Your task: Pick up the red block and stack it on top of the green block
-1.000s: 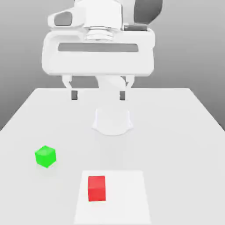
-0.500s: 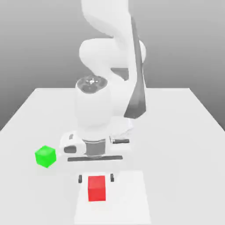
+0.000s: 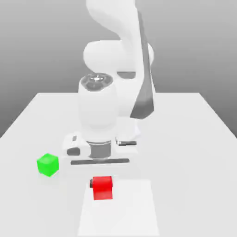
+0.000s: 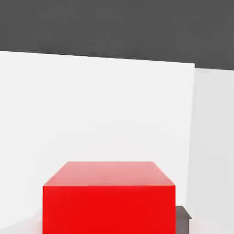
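Toward the exterior view's left from my end effector [image 3: 102, 183], apparently clamped on the red block [image 3: 102, 189], lies the green block [image 3: 48, 165] on the worktop [image 3: 185, 157], so I'd carry that way.

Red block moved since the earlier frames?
Yes. In the exterior view the red block sits higher in the picture against the white sheet, its top now past the sheet's far edge.

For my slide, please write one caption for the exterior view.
Gripper closed on the red block, with the green block toward the exterior view's left.
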You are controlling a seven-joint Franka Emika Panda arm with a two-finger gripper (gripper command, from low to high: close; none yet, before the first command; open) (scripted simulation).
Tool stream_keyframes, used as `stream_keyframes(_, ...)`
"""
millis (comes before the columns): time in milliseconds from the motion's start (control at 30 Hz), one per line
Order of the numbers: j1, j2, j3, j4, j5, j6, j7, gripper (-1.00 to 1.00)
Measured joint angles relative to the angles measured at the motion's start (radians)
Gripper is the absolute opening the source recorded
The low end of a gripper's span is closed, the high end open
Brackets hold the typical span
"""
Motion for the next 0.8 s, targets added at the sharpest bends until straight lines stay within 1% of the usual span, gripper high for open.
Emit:
stream_keyframes(433, -0.426, -0.265, -0.152, -0.177, -0.129, -0.084, 0.559, -1.0)
stream_keyframes(567, -0.432, -0.173, -0.177, -0.185, -0.094, 0.016, 0.569, -1.0)
stream_keyframes(667, -0.408, -0.066, -0.178, -0.182, -0.019, 0.118, 0.52, -1.0)
stream_keyframes(700, -0.42, -0.029, -0.159, -0.181, 0.017, 0.153, 0.495, -1.0)
stream_keyframes(733, -0.421, -0.009, -0.152, -0.18, 0.037, 0.171, 0.481, 1.0)
stream_keyframes(800, -0.413, -0.009, -0.152, -0.18, 0.037, 0.171, 0.481, 1.0)
